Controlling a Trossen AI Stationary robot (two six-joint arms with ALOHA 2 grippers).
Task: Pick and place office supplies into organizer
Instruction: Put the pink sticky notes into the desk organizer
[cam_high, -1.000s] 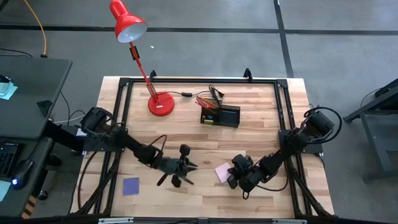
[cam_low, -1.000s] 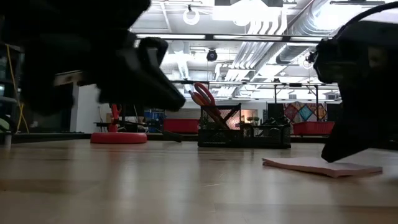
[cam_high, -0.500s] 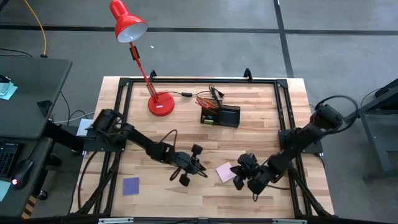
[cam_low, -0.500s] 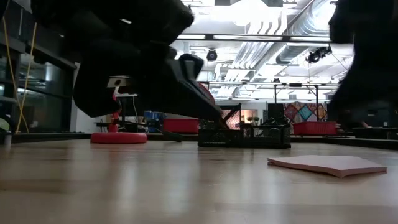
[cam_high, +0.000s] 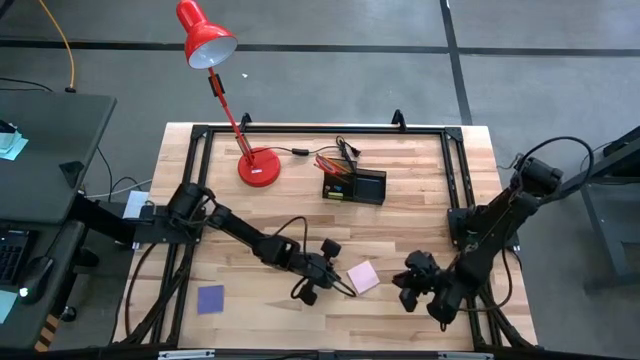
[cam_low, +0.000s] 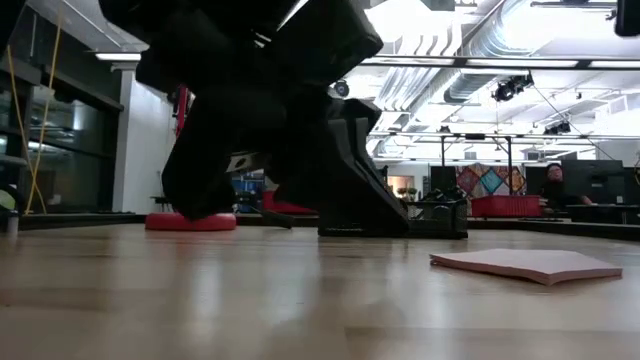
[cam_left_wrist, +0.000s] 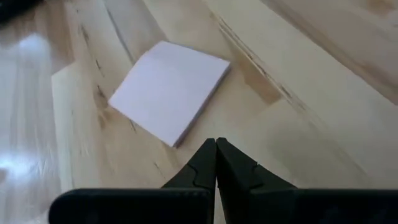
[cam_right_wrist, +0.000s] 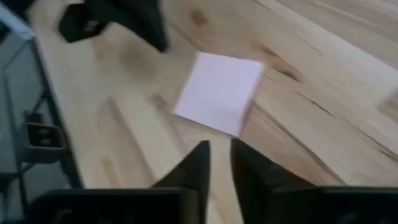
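a: high view. your left gripper (cam_high: 340, 284) sits just beside the pink sticky pad (cam_high: 362, 277), right gripper (cam_high: 408, 285) on the pad's other side, a little apart. organizer (cam_high: 354, 186) is well away near the lamp (cam_high: 258, 166). blue-purple pad (cam_high: 210, 299) lies alone by the near left edge.

b: low view?

a: pad (cam_low: 525, 266) flat on the table (cam_low: 200, 300), nothing holding it.

b: left wrist?

a: fingers (cam_left_wrist: 205, 165) pressed together, empty, tips just short of the pad (cam_left_wrist: 169, 91).

b: right wrist?

a: fingers (cam_right_wrist: 199, 163) slightly parted, pad (cam_right_wrist: 219, 92) ahead, untouched.

b: risk?

a: you'd shove the pad, not grip it, with shut fingers. both arms converging here could clash.
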